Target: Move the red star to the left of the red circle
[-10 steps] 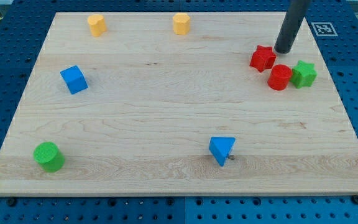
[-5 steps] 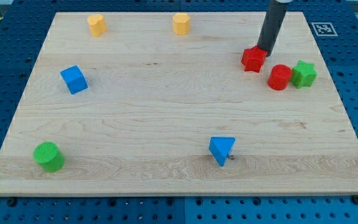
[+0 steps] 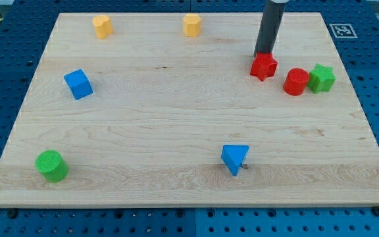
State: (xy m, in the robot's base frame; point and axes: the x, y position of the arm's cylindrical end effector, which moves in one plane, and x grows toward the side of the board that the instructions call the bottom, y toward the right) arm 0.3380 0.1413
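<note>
Though no jaws exist on this rod, my tip (image 3: 264,54) touches the red star (image 3: 263,67) from above, upper right of frame. Star sits left of the red circle (image 3: 296,81), apart and slightly higher; task looks nearly done.

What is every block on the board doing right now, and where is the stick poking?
my tip: down at the red star's top edge, apparently touching it
red star: flat, left of the red circle, a gap between
red circle: upright, beside the green star
green star: flat, at the red circle's right
blue triangle: tilted, near the bottom
blue cube: alone, left side
green cylinder: upright, bottom left
</note>
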